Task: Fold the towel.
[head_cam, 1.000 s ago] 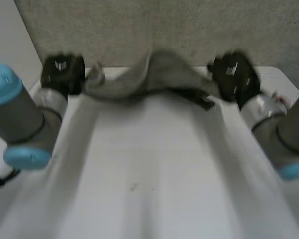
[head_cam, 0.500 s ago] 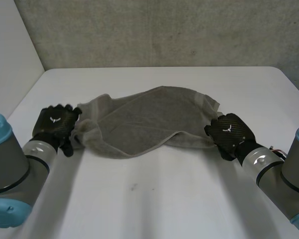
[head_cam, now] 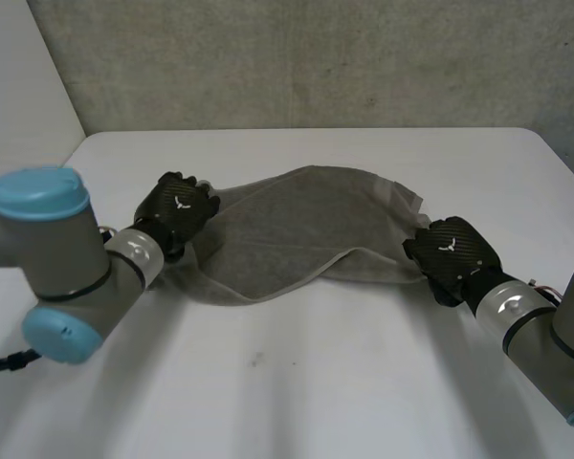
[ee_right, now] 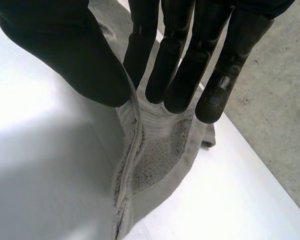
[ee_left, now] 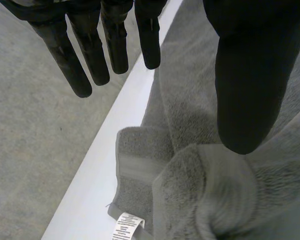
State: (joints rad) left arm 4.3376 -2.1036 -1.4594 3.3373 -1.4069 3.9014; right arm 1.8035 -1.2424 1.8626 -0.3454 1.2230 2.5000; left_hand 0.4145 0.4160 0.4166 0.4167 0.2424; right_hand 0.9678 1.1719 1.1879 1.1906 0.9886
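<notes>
The grey towel point(head_cam: 297, 225) lies spread and rumpled across the white table point(head_cam: 316, 382), folded over on itself. My left hand point(head_cam: 177, 206) hovers over the towel's left end, open, with its fingers point(ee_left: 85, 60) straight and its thumb apart; the bunched corner point(ee_left: 190, 190) with a white label point(ee_left: 126, 222) lies under them, untouched. My right hand point(head_cam: 450, 251) is at the towel's right end. There its thumb point(ee_right: 65, 45) and fingers pinch the hemmed edge point(ee_right: 155, 160), which rises from the table into the grip.
The table's far edge point(head_cam: 306, 131) runs just beyond the towel, with a grey wall point(head_cam: 316, 57) behind it. Bare white tabletop stretches from the towel toward me and to both sides.
The towel, held up a second ago, came down onto the table. My left hand let go of its end and moved inward over the towel. My right hand kept its pinch.
</notes>
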